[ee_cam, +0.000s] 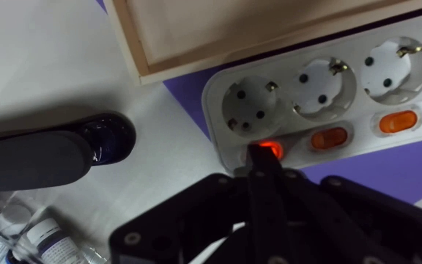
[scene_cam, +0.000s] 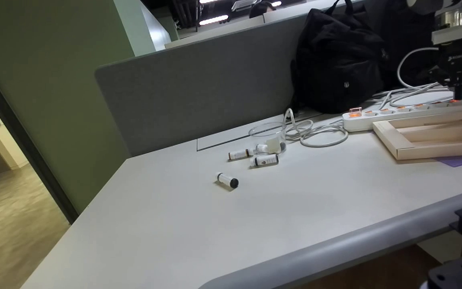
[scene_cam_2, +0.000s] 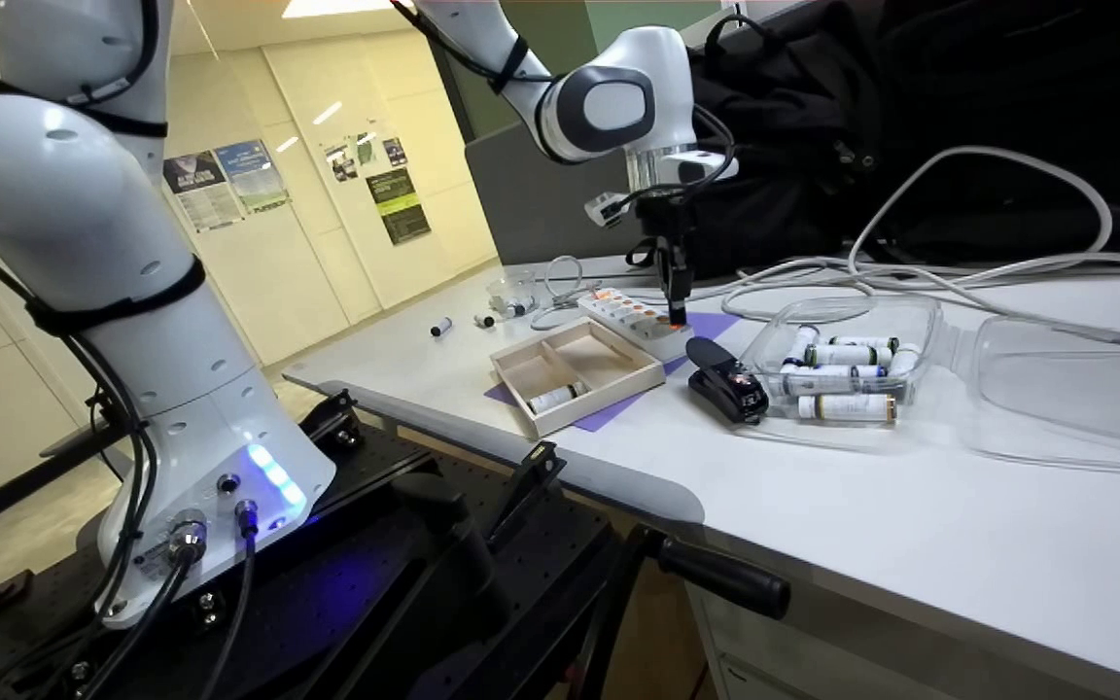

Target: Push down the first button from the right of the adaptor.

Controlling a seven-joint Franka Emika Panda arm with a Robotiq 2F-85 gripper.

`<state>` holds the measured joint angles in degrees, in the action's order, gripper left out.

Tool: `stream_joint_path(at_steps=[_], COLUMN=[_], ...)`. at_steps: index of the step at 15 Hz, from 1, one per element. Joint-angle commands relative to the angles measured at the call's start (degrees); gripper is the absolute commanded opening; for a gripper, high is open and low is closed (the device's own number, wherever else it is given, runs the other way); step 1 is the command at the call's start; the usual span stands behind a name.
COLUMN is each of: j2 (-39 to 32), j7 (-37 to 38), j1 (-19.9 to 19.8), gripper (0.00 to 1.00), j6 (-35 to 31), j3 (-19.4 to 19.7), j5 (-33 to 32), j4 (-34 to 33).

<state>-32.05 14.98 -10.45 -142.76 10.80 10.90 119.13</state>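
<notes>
The adaptor is a long white power strip (ee_cam: 361, 110) with round sockets and a row of orange buttons. It also shows in both exterior views (scene_cam: 407, 115) (scene_cam_2: 618, 316). The button at its near end (ee_cam: 277, 149) glows bright orange-red and is partly hidden behind the fingertips. The neighbouring button (ee_cam: 329, 138) is dimmer, and a third one (ee_cam: 398, 121) is plain orange. My gripper (ee_cam: 264, 148) is shut and empty, pointing down with its fingertips over the glowing end button. In both exterior views the fingertips (scene_cam: 458, 96) (scene_cam_2: 678, 313) appear to touch the strip's end.
A shallow wooden tray (scene_cam_2: 575, 408) lies beside the strip, on purple paper (ee_cam: 379, 168). A black stapler-like object (ee_cam: 50, 157) and a clear box (scene_cam_2: 925, 321) with several vials are near that end. White cables (scene_cam: 415, 90) and a black backpack (scene_cam: 339, 60) stand behind.
</notes>
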Motion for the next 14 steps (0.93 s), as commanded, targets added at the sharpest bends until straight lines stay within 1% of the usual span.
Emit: stream_joint_path(at_steps=[1, 7, 11, 14], j2=[-7.50, -8.13, -4.78, -3.04], j7=[-2.15, -5.78, -7.55, -8.97], j1=[-3.14, -6.19, -7.73, -7.65], gripper=[0.00, 0.00, 0.00, 0.00], j6=[-0.50, 2.75, 8.05, 8.77], j3=[-1.12, -2.61, -3.01, -2.75], j5=[2.59, 6.79, 9.14, 8.41], j4=[-2.44, -4.45, -7.25, -8.46])
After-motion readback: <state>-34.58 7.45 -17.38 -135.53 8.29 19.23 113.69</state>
